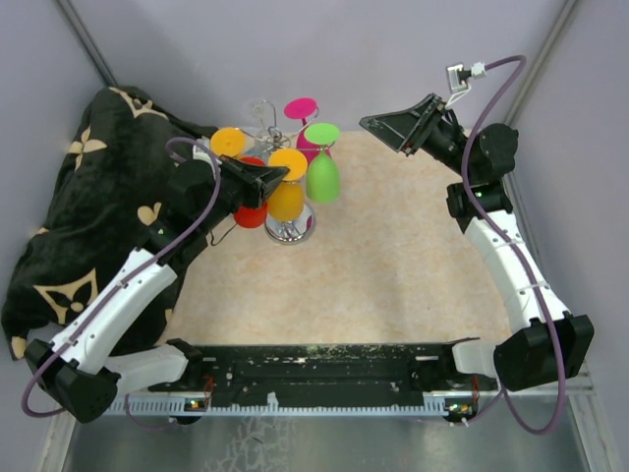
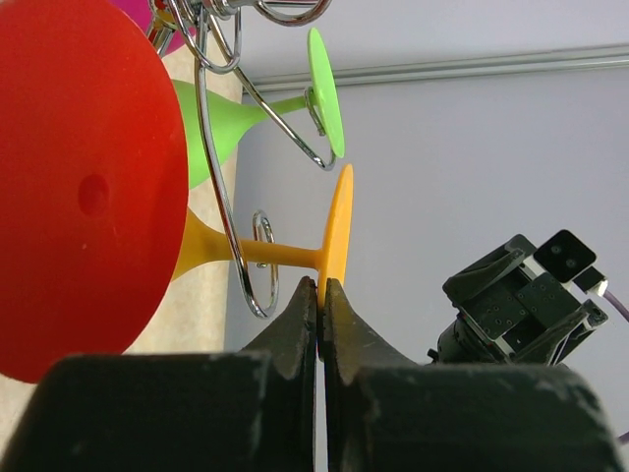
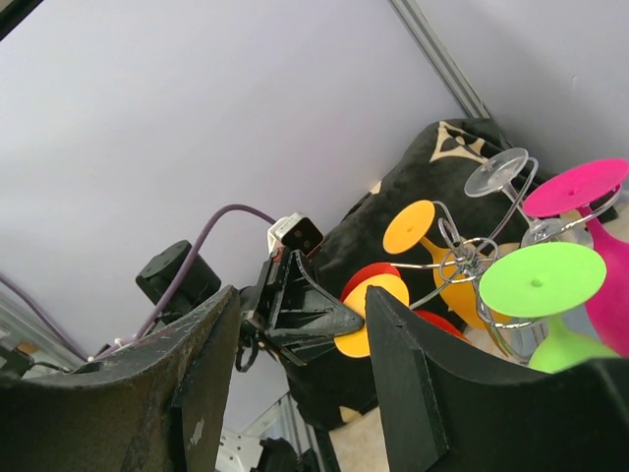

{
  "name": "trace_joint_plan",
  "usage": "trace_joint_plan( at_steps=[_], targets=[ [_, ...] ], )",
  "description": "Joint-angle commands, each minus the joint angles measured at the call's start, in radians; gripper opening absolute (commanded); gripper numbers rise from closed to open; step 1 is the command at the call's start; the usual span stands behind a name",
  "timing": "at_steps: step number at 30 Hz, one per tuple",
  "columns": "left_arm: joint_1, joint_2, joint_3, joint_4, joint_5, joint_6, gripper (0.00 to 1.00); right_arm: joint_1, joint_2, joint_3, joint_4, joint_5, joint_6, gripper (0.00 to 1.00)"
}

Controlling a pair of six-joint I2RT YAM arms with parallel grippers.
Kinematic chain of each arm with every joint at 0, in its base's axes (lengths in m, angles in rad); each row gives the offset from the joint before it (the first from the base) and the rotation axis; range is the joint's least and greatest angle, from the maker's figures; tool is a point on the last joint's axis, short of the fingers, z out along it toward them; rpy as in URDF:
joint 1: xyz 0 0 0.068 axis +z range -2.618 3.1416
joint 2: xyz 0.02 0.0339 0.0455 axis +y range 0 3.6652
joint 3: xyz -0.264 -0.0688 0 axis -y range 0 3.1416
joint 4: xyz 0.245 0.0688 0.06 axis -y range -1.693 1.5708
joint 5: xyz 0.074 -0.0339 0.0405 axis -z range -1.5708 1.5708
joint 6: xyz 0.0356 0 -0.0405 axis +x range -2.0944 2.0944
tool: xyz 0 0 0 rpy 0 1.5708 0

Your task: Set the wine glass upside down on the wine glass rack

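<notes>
The wine glass rack [image 1: 292,228] stands toward the far-left corner of the tabletop [image 1: 393,285]. The orange wine glass [image 1: 286,197] hangs on it bowl down, its stem lying in a wire loop [image 2: 260,258] and its flat foot [image 2: 336,231] uppermost. The left gripper [image 2: 321,295] has its jaws pressed together, with the tips right at the rim of that foot. The wrist view does not show whether they pinch a sliver of the rim or merely touch it. The right gripper [image 1: 398,126] hangs with jaws apart and empty near the far-right corner, well apart from the rack. The glass looks seated, so the step in hand is probably to let go and back off cleanly. To do that well, the left arm should first part its jaws only a little, so that neither finger knocks the foot sideways. It should then draw straight back along the line of its own fingers, toward the left edge of the tabletop. The red glass [image 2: 79,187] hangs just beside the gripper and the green glass [image 2: 211,118] is near on the other side. Any sideways swing could therefore set the neighbours swaying or lift the orange stem out of its loop. A slow pull-back is the safer choice, since the rack looks like thin wire and may rock.
</notes>
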Motion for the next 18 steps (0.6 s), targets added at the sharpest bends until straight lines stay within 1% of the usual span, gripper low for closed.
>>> trace_joint_plan(
  at_steps=[1,8,13,18],
  targets=[
    [0.004,-0.006,0.004,0.029,0.054,0.0,0.0,-0.005,-0.013,-0.007,0.058,0.0,0.007,0.54],
    [0.004,0.045,-0.003,0.066,0.125,-0.012,0.0,-0.005,-0.026,-0.011,0.045,0.001,-0.005,0.54],
    [0.004,0.035,0.003,0.057,0.116,-0.004,0.0,-0.005,-0.032,-0.016,0.03,0.002,-0.018,0.54],
    [0.003,0.021,0.003,0.05,0.111,0.001,0.0,-0.005,-0.021,-0.02,0.055,0.001,-0.001,0.54]
  ],
)
